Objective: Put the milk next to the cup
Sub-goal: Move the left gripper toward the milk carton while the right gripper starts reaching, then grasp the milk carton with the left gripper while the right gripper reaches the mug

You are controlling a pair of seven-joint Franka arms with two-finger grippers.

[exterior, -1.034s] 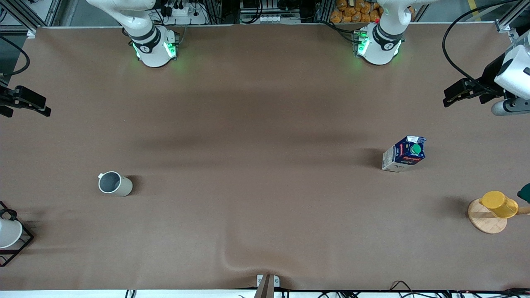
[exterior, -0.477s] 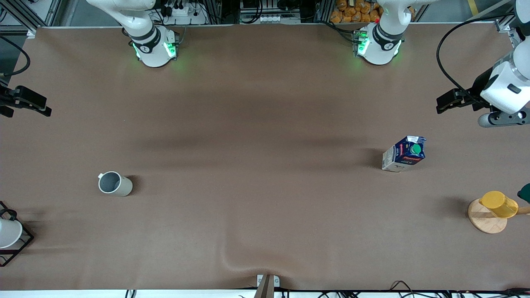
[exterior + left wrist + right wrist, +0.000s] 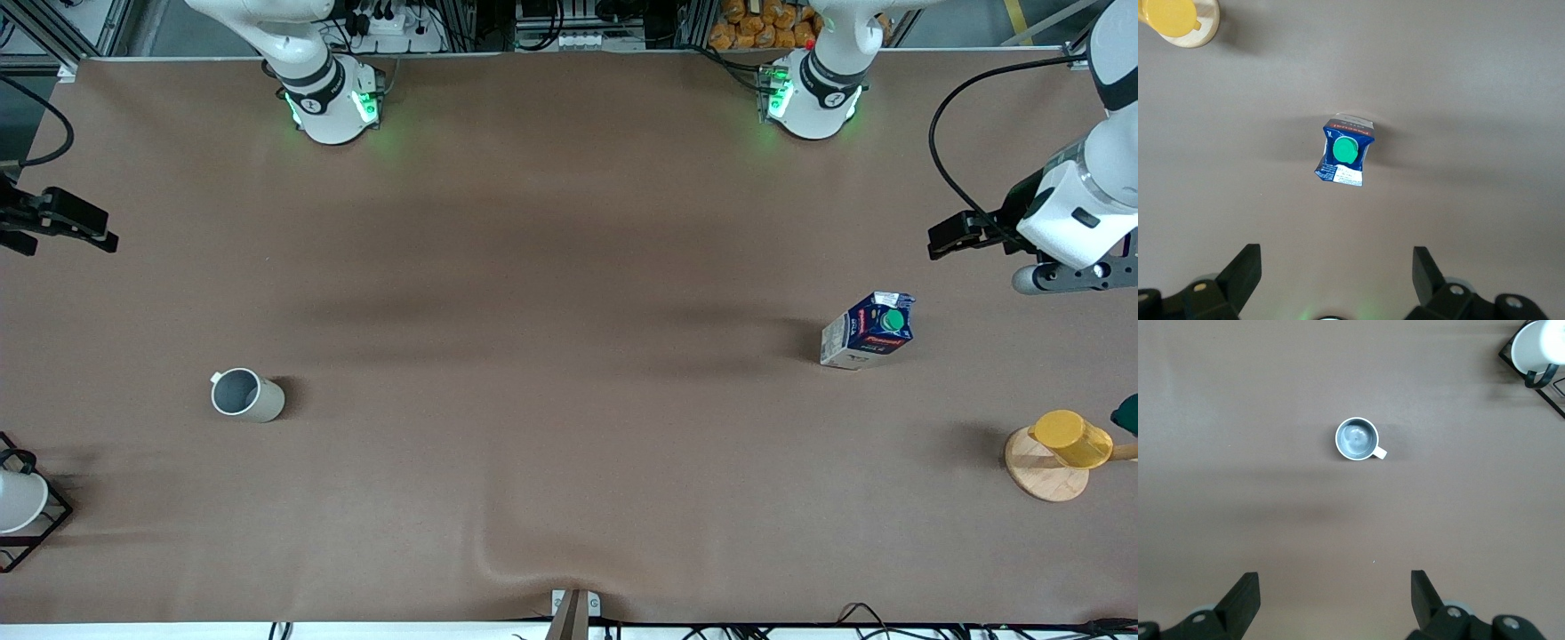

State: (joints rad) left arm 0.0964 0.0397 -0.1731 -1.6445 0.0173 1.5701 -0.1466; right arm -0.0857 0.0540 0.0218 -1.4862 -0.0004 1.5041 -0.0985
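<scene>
- My left gripper (image 3: 1331, 267) hangs over bare table at 2 o'clock of the dark blue gable-top milk carton with green cap (image 3: 867, 331), fingers spread, empty.
- Carton stands upright at the left arm's end.
- Pale grey-beige mug (image 3: 245, 395) sits well apart, at the right arm's end.
- My right gripper (image 3: 1333, 590) waits, fingers apart, at the table's 9 o'clock edge.

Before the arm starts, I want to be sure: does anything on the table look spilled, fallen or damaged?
Nothing spilled or fallen. Only the small dark blue gable-top milk carton looks slightly dented and twisted; the pale grey-beige mug is upright and empty.
</scene>
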